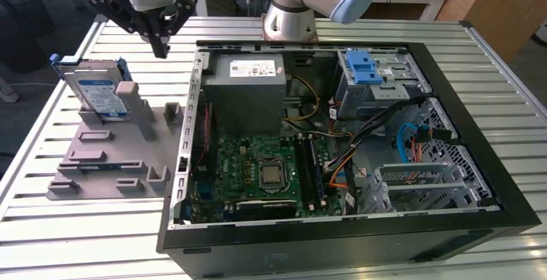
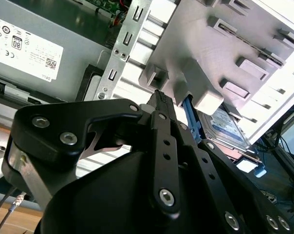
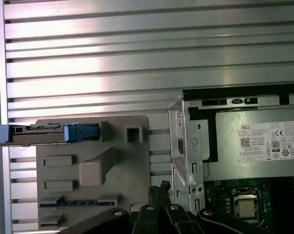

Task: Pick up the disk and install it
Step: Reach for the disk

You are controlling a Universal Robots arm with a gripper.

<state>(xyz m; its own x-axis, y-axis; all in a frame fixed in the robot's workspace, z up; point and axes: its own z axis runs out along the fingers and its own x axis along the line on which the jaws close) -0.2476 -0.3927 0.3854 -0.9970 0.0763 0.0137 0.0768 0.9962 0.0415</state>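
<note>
Slatted metal worktop (image 1: 51,229) beneath everything. On it, toward the exterior view's right, an open black computer case (image 1: 342,251) lying on its side. Inside, a grey power supply box (image 1: 248,94), a green board (image 1: 256,164) and a silver drive cage (image 1: 389,88) with a blue latch.

Behind the case, the pale base of the arm (image 1: 291,17), rising past the picture's upper edge. At the exterior view's upper left, its black wrist end, pointed straight down above the slats between the case wall and a grey holder (image 1: 107,158). Hanging clear of the worktop, touching nothing.

On the exterior view's left, just beside the case, that flat grey holder, set with raised blocks and slots. Standing on edge at its far end, propped against an upright grey post: the disk (image 1: 96,91). Silver and rectangular, with a white-and-blue label showing and blue plastic rails along the sides. Seen edge-on in the first wrist view as a thin strip ending in a blue rail.

Above and to the case side of the disk, not touching it, the gripper (image 1: 160,50). Fingers (image 2: 161,114) drawn together into one narrow point, nothing held between them.
</note>
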